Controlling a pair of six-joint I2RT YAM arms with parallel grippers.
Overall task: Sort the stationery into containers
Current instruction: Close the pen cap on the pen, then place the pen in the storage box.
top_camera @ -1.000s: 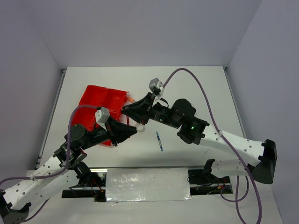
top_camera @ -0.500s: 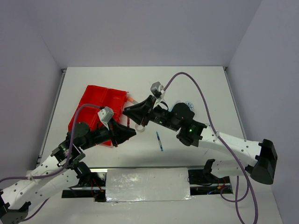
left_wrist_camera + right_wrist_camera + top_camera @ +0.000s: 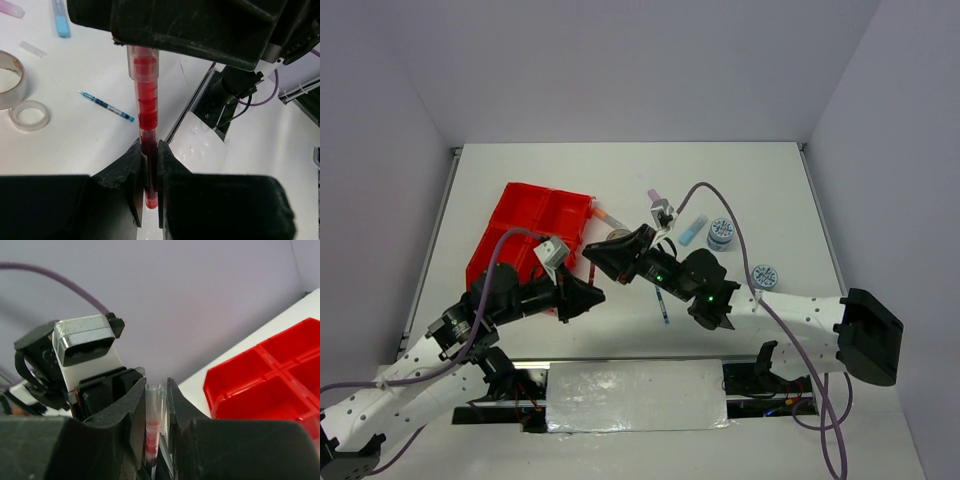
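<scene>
As left pincer [image 3: 149, 155] and right pincer [image 3: 156, 392] clamp thin red plastic pen [image 3: 145, 90] | step: mid-air handover | next: one side must release

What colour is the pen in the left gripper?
Red inside a clear barrel; the pen shows best in the left wrist view.

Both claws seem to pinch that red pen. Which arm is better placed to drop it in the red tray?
Probably the left. The left claw grips the red pen beside the tray, its arm lying over the tray's near edge; the right claw reaches across from the other side.
</scene>
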